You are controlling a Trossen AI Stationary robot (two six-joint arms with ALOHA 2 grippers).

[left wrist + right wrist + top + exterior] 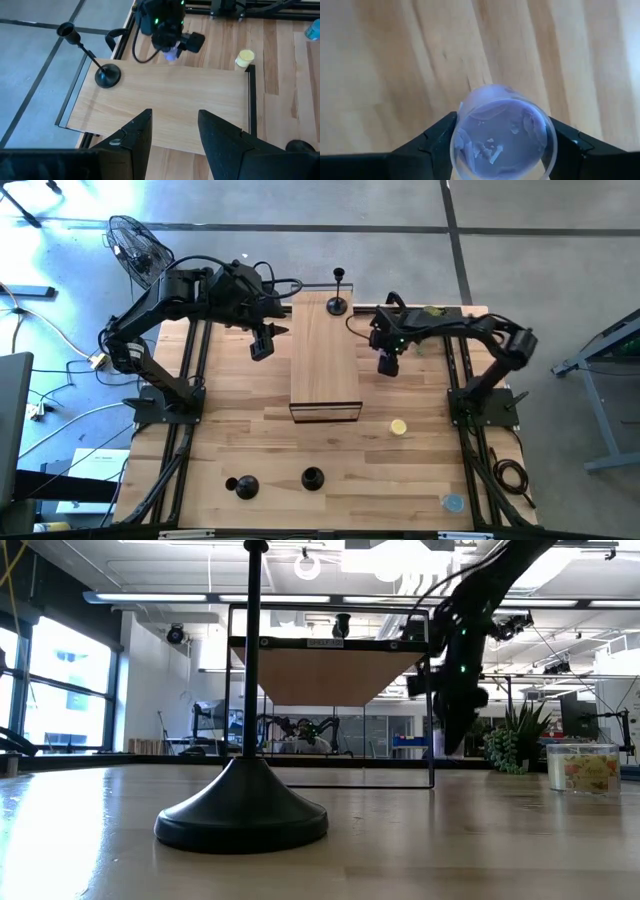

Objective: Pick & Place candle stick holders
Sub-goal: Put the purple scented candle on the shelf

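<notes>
One tall black candle stick holder (338, 303) stands on its disc base at the far end of the raised wooden board (325, 360); it also shows in the left wrist view (106, 75). Two more holders (242, 487) (312, 478) stand on the table near its front edge, one of them close up in the low view (243, 810). My right gripper (387, 366) points down beside the board's right edge, shut on a small round violet candle cup (502, 137). My left gripper (175, 140) hangs open and empty above the board's left side. My right gripper pinches the violet candle cup by its round side wall (462, 135) between its two fingers (432, 145), one on each opposite side. The fingers come from above, pointing down. The cup sits upright in the hold; the low view shows a gap between the gripper and the table top.
A yellow candle (398, 427) lies on the table right of the board's near end, and a blue one (453, 502) sits near the front right corner. The board rests on a black wire frame (432, 700). A plant (515, 740) and a clear tub (580, 765) stand at the far right.
</notes>
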